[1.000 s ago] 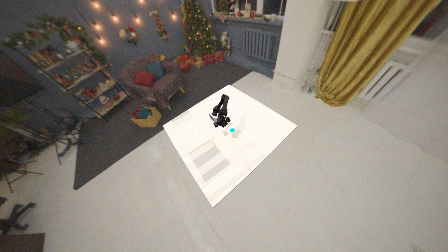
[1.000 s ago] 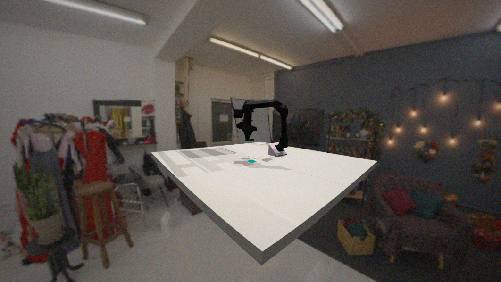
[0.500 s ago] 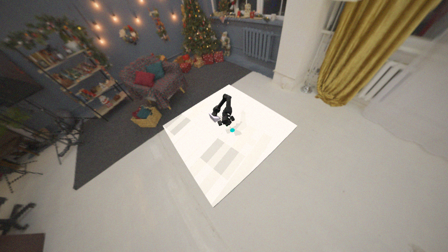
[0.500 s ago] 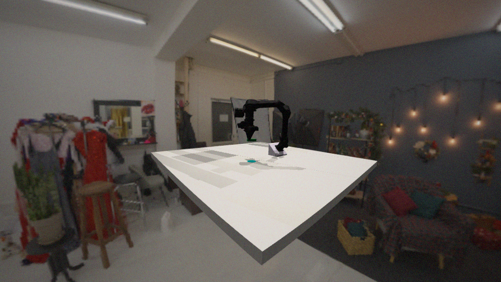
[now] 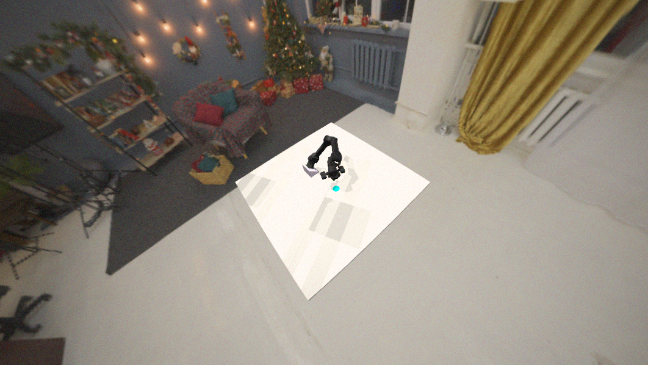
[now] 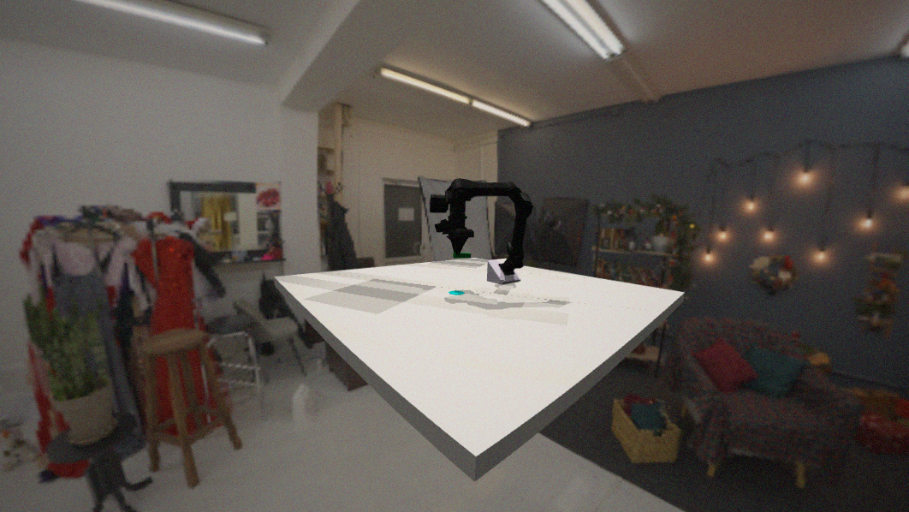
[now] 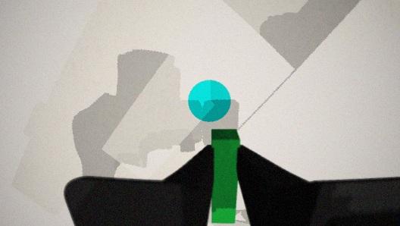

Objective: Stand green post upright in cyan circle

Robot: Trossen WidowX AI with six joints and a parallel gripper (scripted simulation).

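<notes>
My gripper (image 7: 224, 152) (image 6: 460, 247) (image 5: 332, 174) is shut on the green post (image 7: 225, 171) (image 6: 461, 254) and holds it in the air above the white table (image 5: 317, 254) (image 6: 477, 381) (image 7: 341, 133). In the wrist view the post runs between the two black fingers and its end sticks out past the tips. The cyan circle (image 7: 209, 100) (image 5: 335, 188) (image 6: 455, 293) is a flat disc on the table, just beyond the post's end in the wrist view. The gripper's shadow falls partly across it. Nothing stands in the circle.
The arm's grey base (image 6: 502, 273) (image 5: 309, 171) sits on the table close behind the circle. Grey shadow patches lie across the table top. The table's edges are far from the gripper on all sides.
</notes>
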